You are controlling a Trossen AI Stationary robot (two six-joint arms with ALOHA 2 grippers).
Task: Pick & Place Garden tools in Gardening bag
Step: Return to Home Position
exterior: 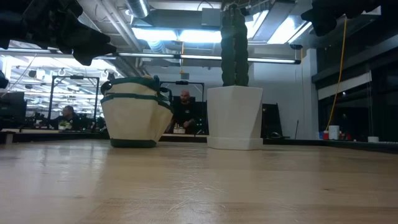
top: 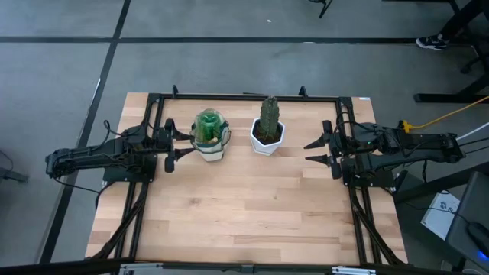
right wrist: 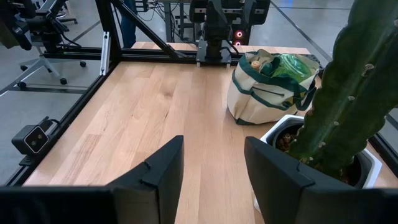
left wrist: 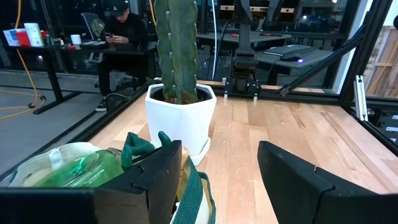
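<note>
The beige gardening bag point(top: 211, 143) with green trim stands on its base at the table's far left-centre. The green spray bottle point(top: 208, 124) sticks out of its top; it also shows in the right wrist view point(right wrist: 292, 65). Another tool's light wooden handle end shows in the bag's opening. My left gripper point(top: 177, 144) is open and empty just left of the bag, above the table. My right gripper point(top: 315, 150) is open and empty right of the cactus.
A green cactus point(top: 268, 116) stands in a white hexagonal pot point(top: 267, 141) right of the bag. Black frame rails point(top: 244, 96) run along the table's far, left and right sides. People sit in the room beyond the table point(exterior: 185, 109).
</note>
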